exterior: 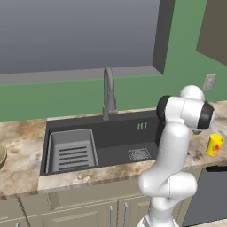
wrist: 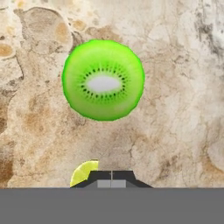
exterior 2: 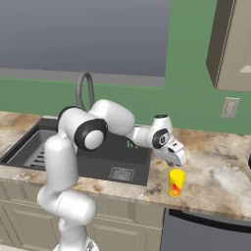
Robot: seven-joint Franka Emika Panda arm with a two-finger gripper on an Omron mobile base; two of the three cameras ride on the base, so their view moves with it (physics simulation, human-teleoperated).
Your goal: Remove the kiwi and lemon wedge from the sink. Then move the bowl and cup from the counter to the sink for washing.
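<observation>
**Claw pressed together over the counter, lemon wedge at its tips**

The claw (wrist: pixel 111 179) has its two dark tips pressed together with no gap between them, and the pale-yellow lemon wedge (wrist: pixel 84 171) pokes out just beside them on the left of the hand view; whether the wedge is pinched or merely lies against the tips cannot be told. Beyond the tips, the kiwi (wrist: pixel 103 80) lies cut face up on the marbled counter (wrist: pixel 175 109), apart from the wedge.

In the right base view the claw (exterior 2: pixel 171 165) hangs low over the counter (exterior 2: pixel 215 171) to the right of the sink (exterior 2: pixel 98 159), just behind the yellow cup (exterior 2: pixel 177 182), which stands upright near the counter's front edge with its red mark facing the camera. In the left base view the cup (exterior: pixel 214 144) stands right of the arm.

The sink (exterior: pixel 115 142) holds its ribbed rack (exterior: pixel 72 150) in the left half, with the square drain (exterior: pixel 139 154) to the right and the gooseneck faucet (exterior: pixel 108 93) behind. The bowl (exterior: pixel 1 156) shows as a sliver at the far left edge, on the counter left of the sink.
</observation>
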